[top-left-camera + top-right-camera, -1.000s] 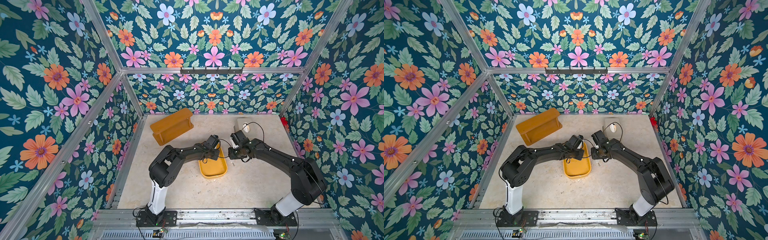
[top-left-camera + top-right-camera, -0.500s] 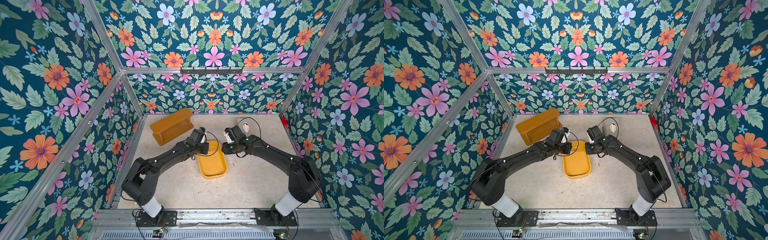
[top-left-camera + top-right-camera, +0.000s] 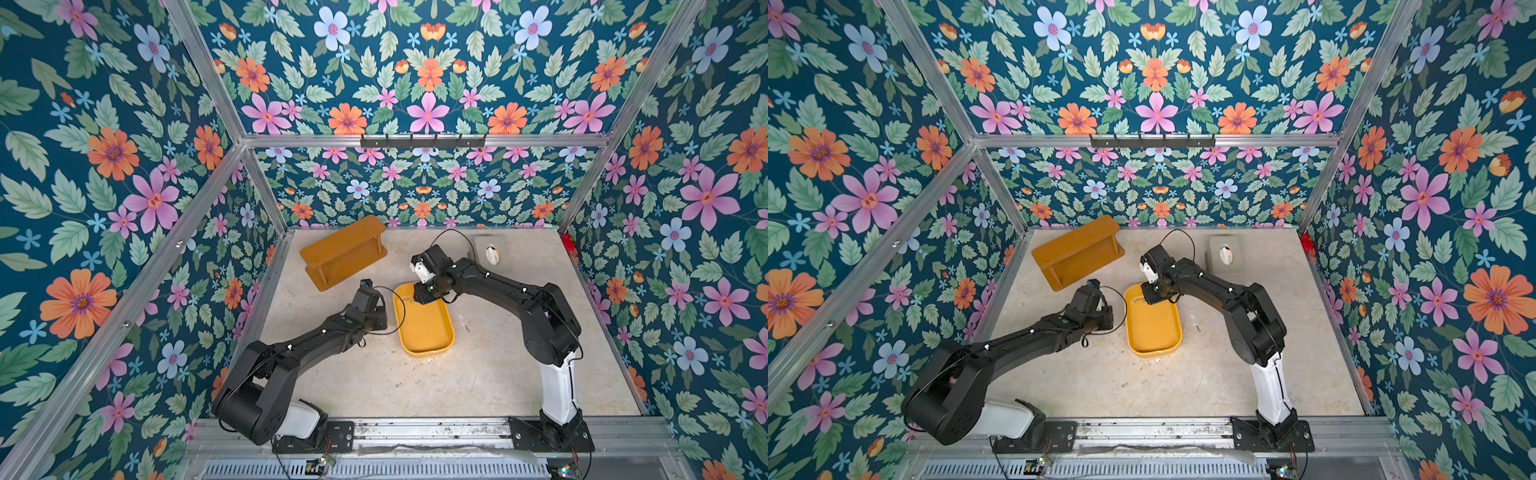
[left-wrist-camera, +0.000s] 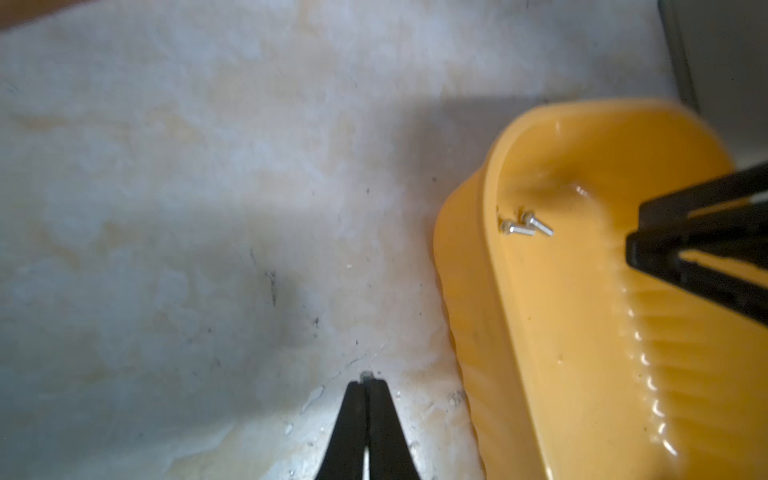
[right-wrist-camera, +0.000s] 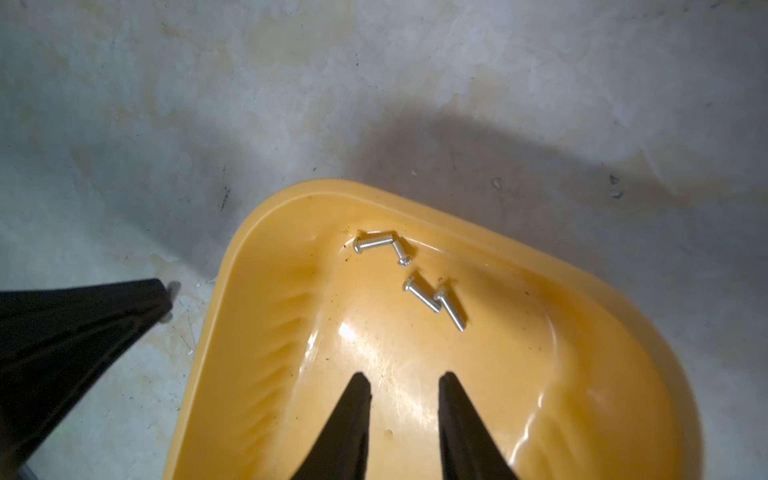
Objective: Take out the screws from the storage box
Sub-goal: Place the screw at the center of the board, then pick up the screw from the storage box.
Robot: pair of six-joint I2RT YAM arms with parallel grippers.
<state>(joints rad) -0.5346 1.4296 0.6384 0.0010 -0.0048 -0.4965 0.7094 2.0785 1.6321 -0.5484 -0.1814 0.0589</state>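
The mustard-yellow storage box (image 3: 428, 353) (image 3: 1154, 351) lies mid-table in both top views. Several silvery screws (image 5: 422, 296) (image 4: 525, 226) lie loose in its far corner. My right gripper (image 5: 404, 382) (image 3: 424, 297) hangs open over the box floor, just short of the screws, with nothing between its fingers. My left gripper (image 4: 366, 384) (image 3: 376, 318) is outside the box, close to its left wall (image 4: 457, 291) and low over the table. It is shut on one tiny screw (image 4: 366, 376) that pokes out at its tips (image 5: 162, 299).
An orange-brown wooden shelf (image 3: 340, 253) lies at the back left. At the back right stands a grey-beige tissue box (image 3: 490, 253). One loose screw (image 3: 467, 329) lies on the table right of the storage box. Patterned walls close in three sides.
My left gripper has drawn back from over the box to the table beside its left wall. My right gripper has moved over the box's far end and its jaws have narrowed slightly.
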